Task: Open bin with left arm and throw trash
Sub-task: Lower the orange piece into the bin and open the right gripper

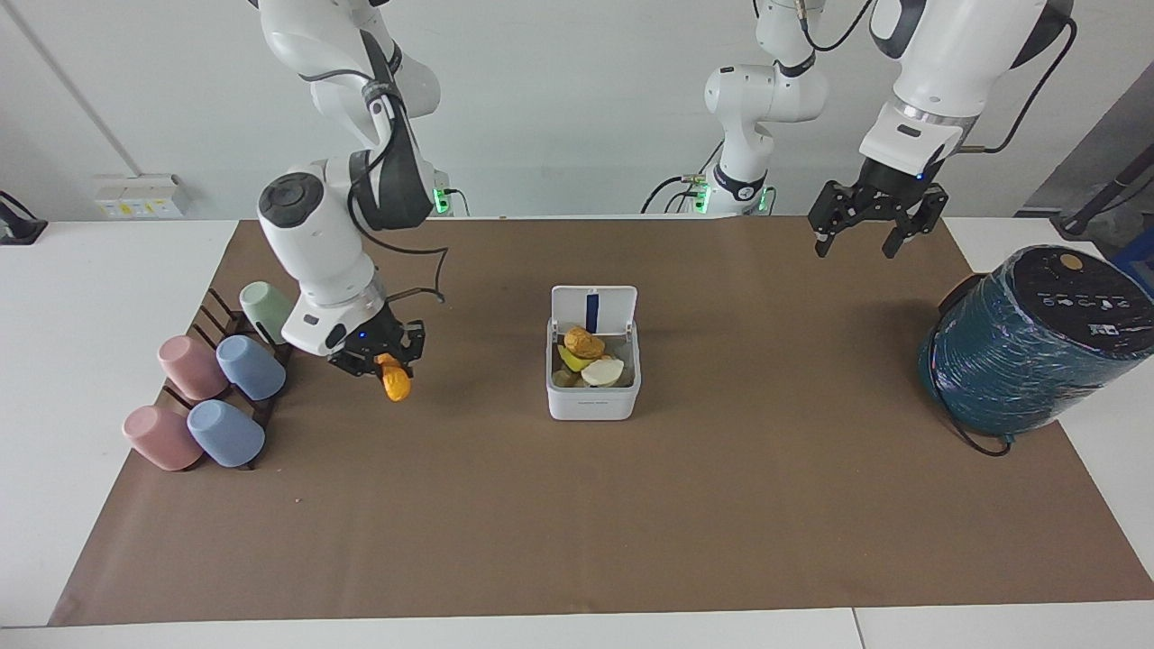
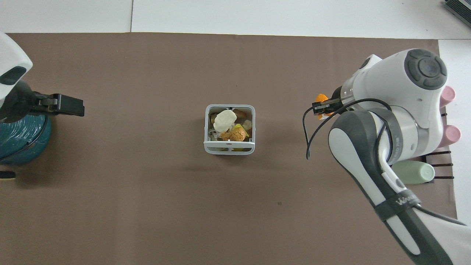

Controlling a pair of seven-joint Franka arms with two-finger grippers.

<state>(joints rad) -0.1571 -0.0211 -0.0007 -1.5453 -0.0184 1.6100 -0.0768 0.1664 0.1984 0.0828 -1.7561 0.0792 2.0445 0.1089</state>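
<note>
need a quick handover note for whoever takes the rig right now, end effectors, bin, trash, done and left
Right end effector: shut on the orange trash piece, raised over the mat between the cups and the bin.
Left end effector: open, empty, waiting up near the teal cylinder.
Done: bin lid is up, several pieces already inside.
Left: carry the orange piece over the bin and drop it.

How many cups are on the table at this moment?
5, all on the rack at the right arm's end: two pink cups, two blue cups, one green cup. The right arm may hide more.
</note>
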